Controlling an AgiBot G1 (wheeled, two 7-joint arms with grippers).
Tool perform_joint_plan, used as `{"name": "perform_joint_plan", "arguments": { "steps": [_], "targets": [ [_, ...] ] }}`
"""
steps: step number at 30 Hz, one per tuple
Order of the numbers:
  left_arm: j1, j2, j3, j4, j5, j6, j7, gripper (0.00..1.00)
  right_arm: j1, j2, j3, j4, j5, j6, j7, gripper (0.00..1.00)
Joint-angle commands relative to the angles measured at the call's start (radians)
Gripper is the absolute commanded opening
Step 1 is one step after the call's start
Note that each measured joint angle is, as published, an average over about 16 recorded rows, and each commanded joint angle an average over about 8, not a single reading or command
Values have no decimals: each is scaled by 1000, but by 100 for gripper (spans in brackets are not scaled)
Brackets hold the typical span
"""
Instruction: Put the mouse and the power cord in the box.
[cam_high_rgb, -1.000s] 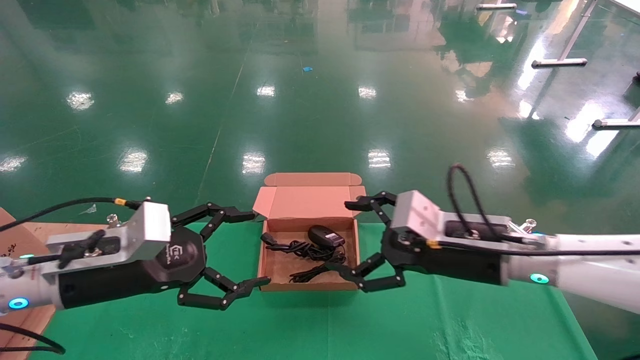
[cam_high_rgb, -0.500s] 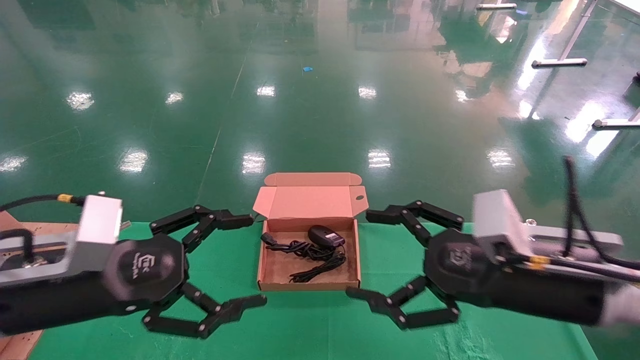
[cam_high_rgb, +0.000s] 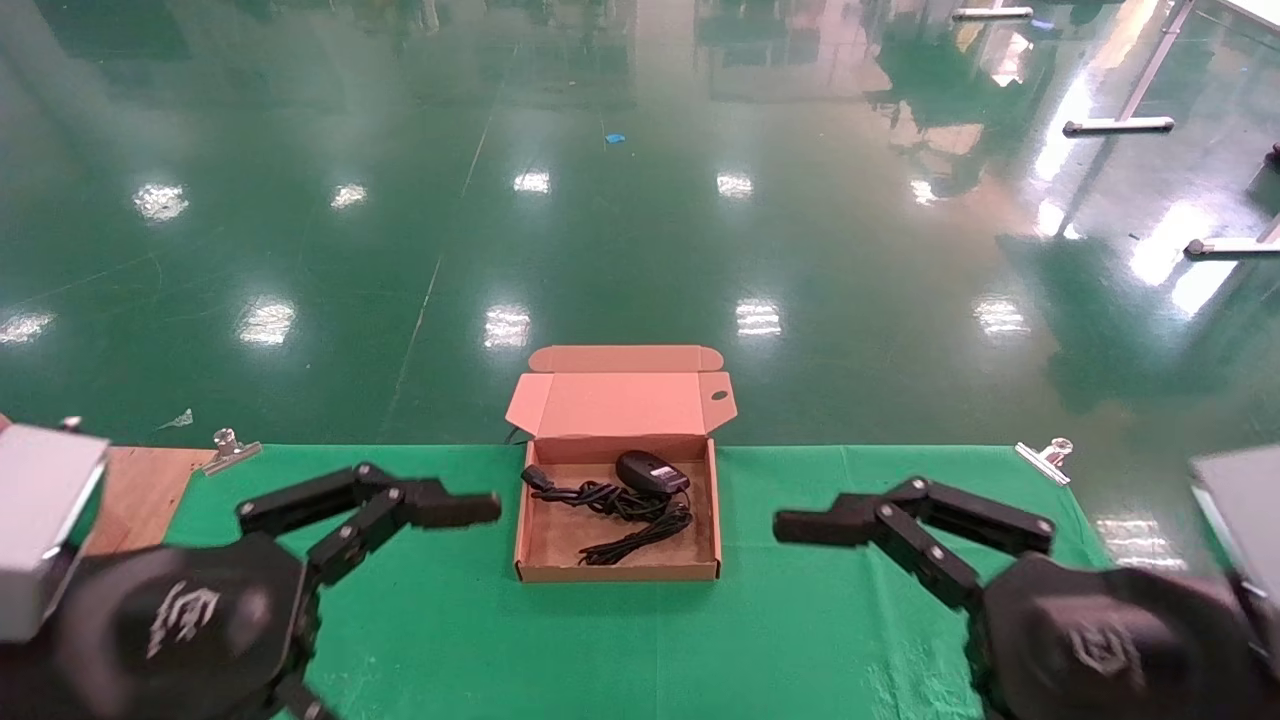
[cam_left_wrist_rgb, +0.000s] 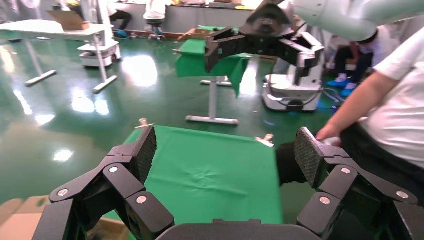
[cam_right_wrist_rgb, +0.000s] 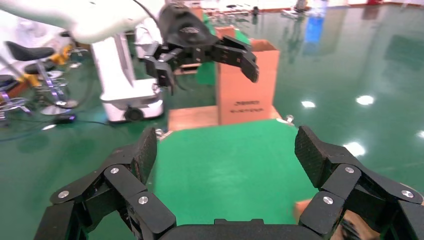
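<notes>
Mouse (cam_high_rgb: 652, 470) and power cord (cam_high_rgb: 610, 505) both lie inside the box (cam_high_rgb: 617, 572), the shallow brown cardboard mailer that sits open at the far middle of the green-covered table (cam_high_rgb: 560, 650). The left gripper (cam_left_wrist_rgb: 222, 155) is raised above the table at the near left, its fingers spread wide and holding nothing; the right gripper (cam_right_wrist_rgb: 227, 150) mirrors it at the near right, equally splayed and empty. Both sit well apart from the box, one on either side.

With the two items apparently packed, the step in hand looks like a clean retreat, or possibly a move to fold the lid (cam_high_rgb: 622, 403), which stands upright behind the tray with its tuck flap on top. Done well, either arm would keep clear of the cardboard walls so the light box does not slide on the cloth, and any closing push would meet the lid from behind, not catch the cables.

The mouse is a small black oval resting against the back wall, right of centre. The cord spreads in loose black loops across the tray floor, a blocky plug at its left end; the mouse's thin cable cannot be told from it in the tangle.
</notes>
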Motion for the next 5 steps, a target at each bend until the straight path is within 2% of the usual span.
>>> {"name": "perform_joint_plan", "arguments": {
  "steps": [1, 5],
  "targets": [
    [21, -15, -26, -44, -11, 9, -40, 100, -17, 23, 14, 27, 28, -16, 21, 100],
    [32, -24, -41, -68, -17, 15, -56, 100, -22, 31, 18, 37, 39, -21, 23, 100]
  ]
}}
